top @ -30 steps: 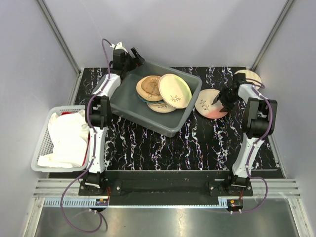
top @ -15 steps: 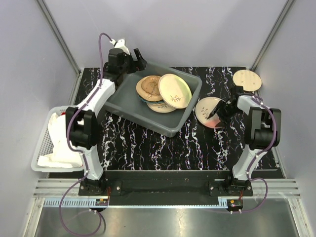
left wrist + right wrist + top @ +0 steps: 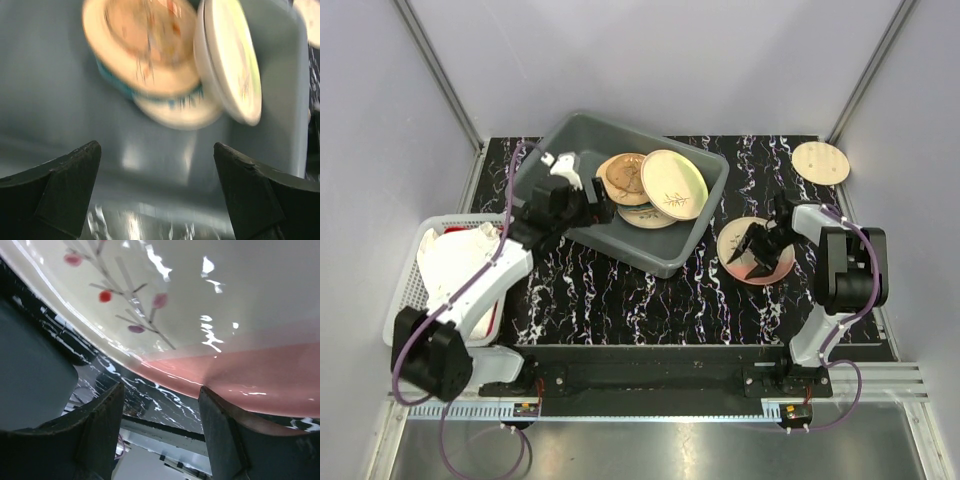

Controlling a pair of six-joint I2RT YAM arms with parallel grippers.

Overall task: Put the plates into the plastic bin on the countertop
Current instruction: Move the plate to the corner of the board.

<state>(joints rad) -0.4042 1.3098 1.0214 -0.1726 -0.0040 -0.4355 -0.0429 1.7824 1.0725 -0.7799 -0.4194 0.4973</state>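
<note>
Spreading under both my arms, the black, white-veined countertop [image 3: 620, 290] carries the grey plastic bin [image 3: 650, 252] at its far middle, set at a slant. A white mesh basket [image 3: 408, 300] with cloth [image 3: 455, 275] in it sits at the counter's left edge. Inside the bin lie stacked plates: an orange woven plate [image 3: 623, 178] rests on teal and cream ones, and a cream plate with leaf sprigs [image 3: 672, 183] leans tilted against the stack's right side. Two plates are outside the bin. A cream-and-pink plate [image 3: 738, 238] lies on the counter just right of the bin, and a plain tan plate [image 3: 821, 162] lies near the far right corner. My left gripper [image 3: 592, 205] hangs over the bin's near left part, jaws spread wide and holding nothing. My right gripper [image 3: 760, 250] sits at the cream-and-pink plate's near left side, jaws partway apart with the pink rim at the fingertips [image 3: 110, 400]; nothing is pinched between them.
</note>
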